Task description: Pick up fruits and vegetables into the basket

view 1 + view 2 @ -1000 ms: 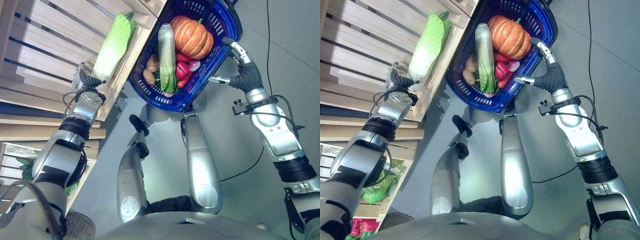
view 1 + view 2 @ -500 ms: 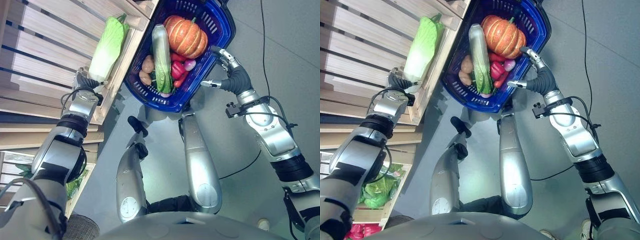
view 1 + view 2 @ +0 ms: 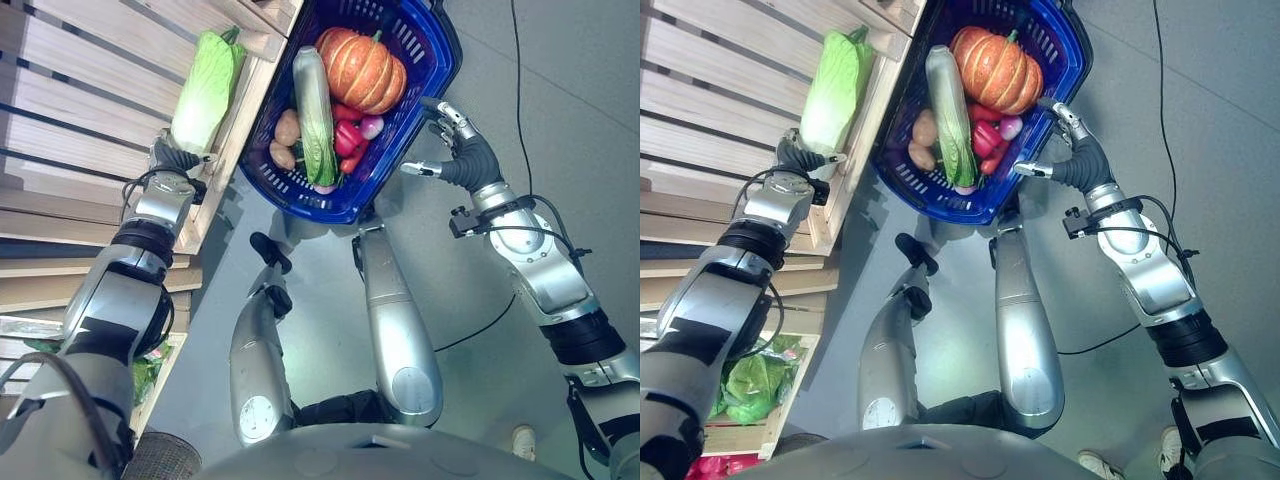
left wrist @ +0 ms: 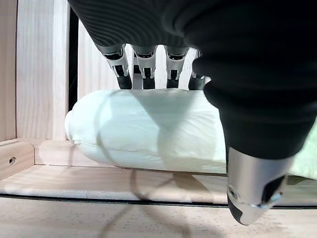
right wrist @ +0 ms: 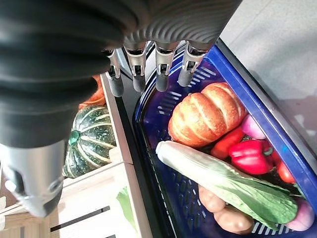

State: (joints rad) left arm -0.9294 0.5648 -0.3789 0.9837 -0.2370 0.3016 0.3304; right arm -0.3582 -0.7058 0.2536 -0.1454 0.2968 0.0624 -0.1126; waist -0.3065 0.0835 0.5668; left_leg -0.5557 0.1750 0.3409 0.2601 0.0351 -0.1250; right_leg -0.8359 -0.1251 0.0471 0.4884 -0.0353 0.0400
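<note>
Already the basket (image 3: 425, 40) is stocked with a pumpkin (image 3: 360, 70) and more. One cabbage (image 3: 205, 90), at its nine o'clock, is loosely spanned by the left hand (image 4: 198, 74); the right hand (image 3: 455, 150) is held wide.

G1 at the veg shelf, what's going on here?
The left robot hand is reaching onto the wooden shelf, its fingers over the white base of a napa cabbage lying there, not yet lifted. The blue basket sits beside the shelf, already holding a pumpkin, a long pale cabbage, red peppers and potatoes. The right robot hand is open beside the basket's rim.
</note>
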